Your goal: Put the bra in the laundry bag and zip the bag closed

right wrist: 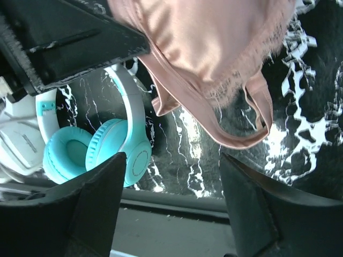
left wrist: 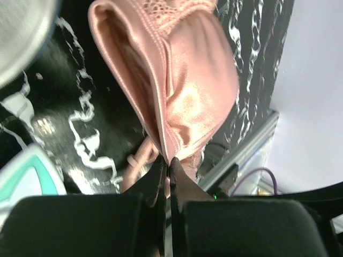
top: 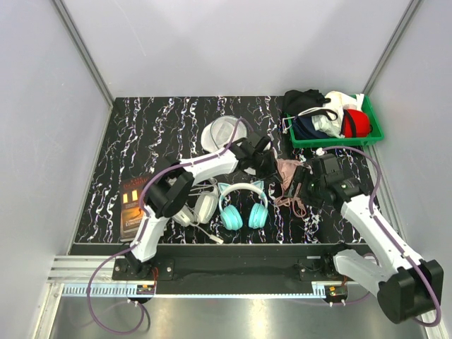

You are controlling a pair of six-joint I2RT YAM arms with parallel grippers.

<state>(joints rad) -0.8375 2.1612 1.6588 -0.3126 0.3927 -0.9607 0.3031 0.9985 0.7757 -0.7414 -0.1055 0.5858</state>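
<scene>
Black marbled tabletop (top: 141, 141) carries teal headphones (top: 244, 205). Just right of them the bra (top: 288, 180) is pinched tight by the left gripper (left wrist: 166, 160) on one thin edge, while the right gripper (right wrist: 171, 158) gapes empty alongside. Behind the headphones sits the laundry bag (top: 220, 133). Slick satin may slip from so slim a pinch.

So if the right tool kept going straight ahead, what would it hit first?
Probably the bra, held by the left tool; it hangs ahead of the open right tool, though depth is unclear.
</scene>
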